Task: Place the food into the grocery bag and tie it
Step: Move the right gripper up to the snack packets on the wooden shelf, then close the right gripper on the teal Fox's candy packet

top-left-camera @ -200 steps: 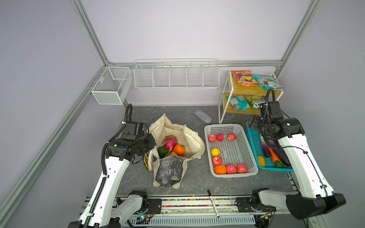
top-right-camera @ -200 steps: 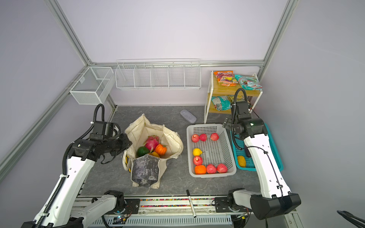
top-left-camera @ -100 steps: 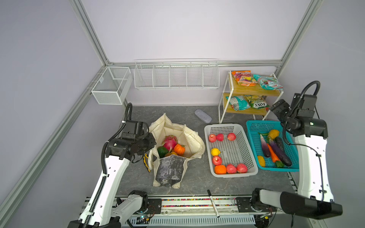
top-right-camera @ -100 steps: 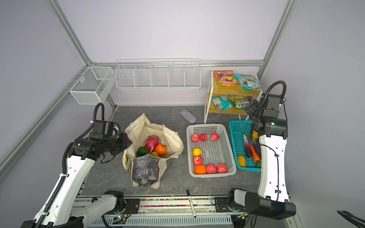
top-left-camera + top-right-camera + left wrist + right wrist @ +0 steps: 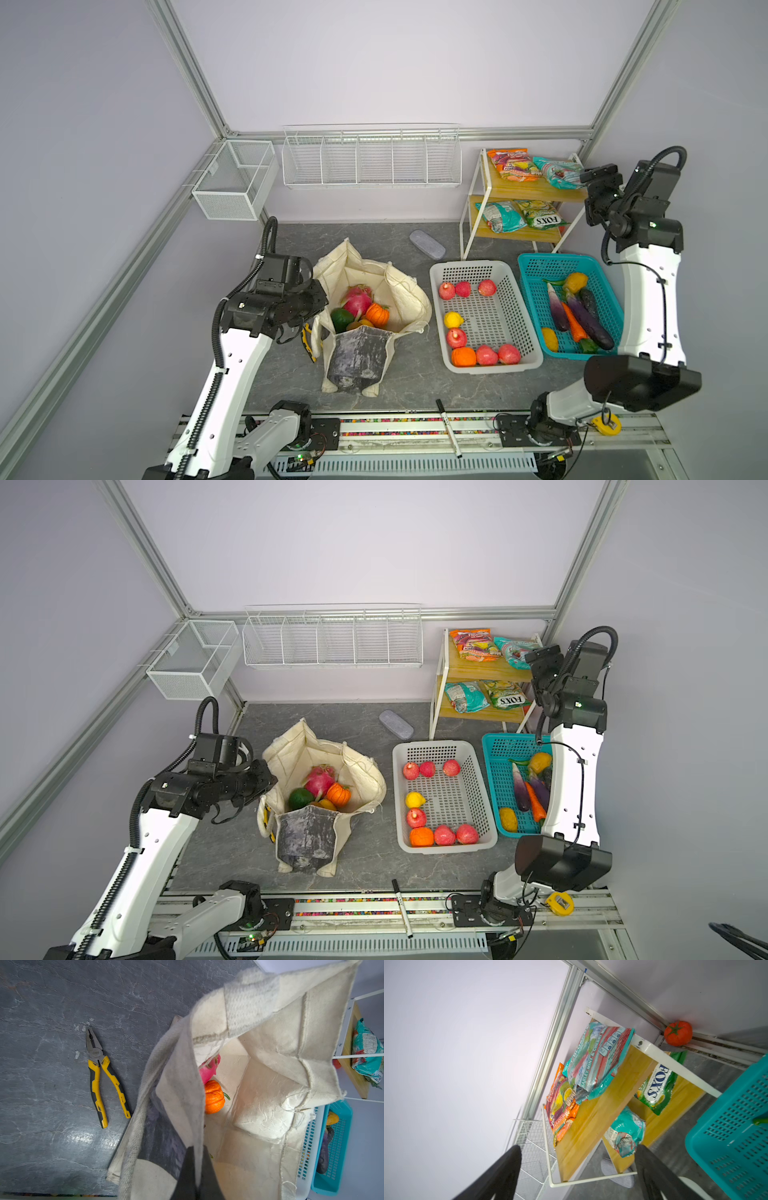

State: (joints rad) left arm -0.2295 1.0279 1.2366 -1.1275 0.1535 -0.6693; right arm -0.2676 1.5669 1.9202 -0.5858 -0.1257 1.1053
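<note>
Packing, not tying yet. Gripping rim of bag (image 5: 405,291) with left tool (image 5: 196,1159) clamped tight, on counter (image 5: 415,386), dragon fruit (image 5: 356,300) and pumpkin (image 5: 377,315) inside. Hovering right tool (image 5: 578,1148) spread wide, empty, beside shelf (image 5: 528,192). Next, probably: close on teal packet (image 5: 555,172), carry across to bag.

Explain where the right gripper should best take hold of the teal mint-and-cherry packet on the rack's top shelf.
Probably its flat teal end seam, coming from the end of the top shelf where the open right gripper is. The teal packet lies with that thin seam facing the gripper; its puffy middle would likely slip.
</note>
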